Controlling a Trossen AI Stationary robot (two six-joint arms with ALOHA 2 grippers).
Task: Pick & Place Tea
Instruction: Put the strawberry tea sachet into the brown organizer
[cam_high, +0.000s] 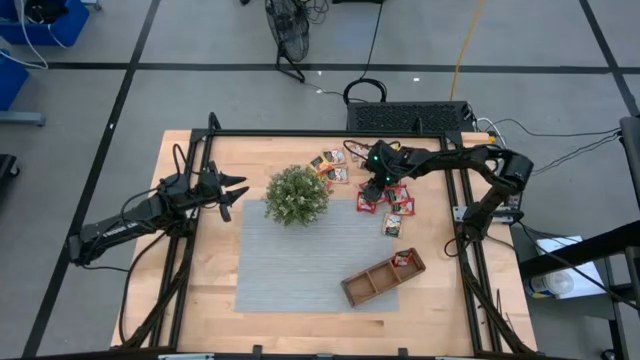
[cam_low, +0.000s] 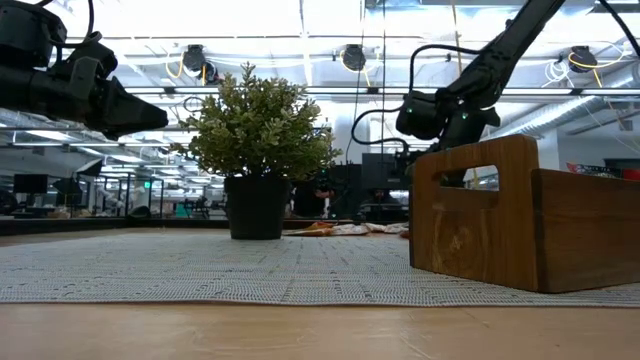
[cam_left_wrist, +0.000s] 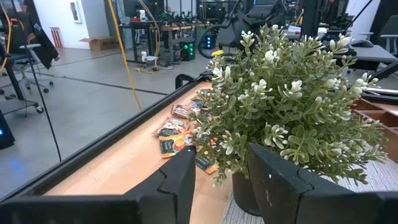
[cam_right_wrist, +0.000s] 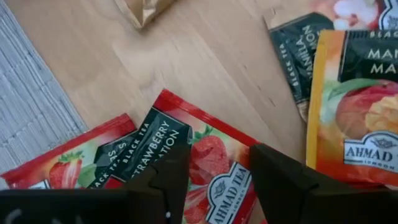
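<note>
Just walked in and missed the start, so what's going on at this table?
The robot is sorting tea sachets into a wooden tray. The right gripper is down over the pile beyond the plant, its fingers straddling a red strawberry sachet that lies flat on the table, not yet lifted. One sachet already lies in the tray's end compartment. The left gripper waits open beside the plant, holding nothing.

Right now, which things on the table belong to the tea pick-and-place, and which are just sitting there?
Part of the job:
- tea sachets
- strawberry sachet under the right gripper
- wooden tray

Just there:
- potted plant
- grey mat
- left gripper, waiting beside the plant
</note>
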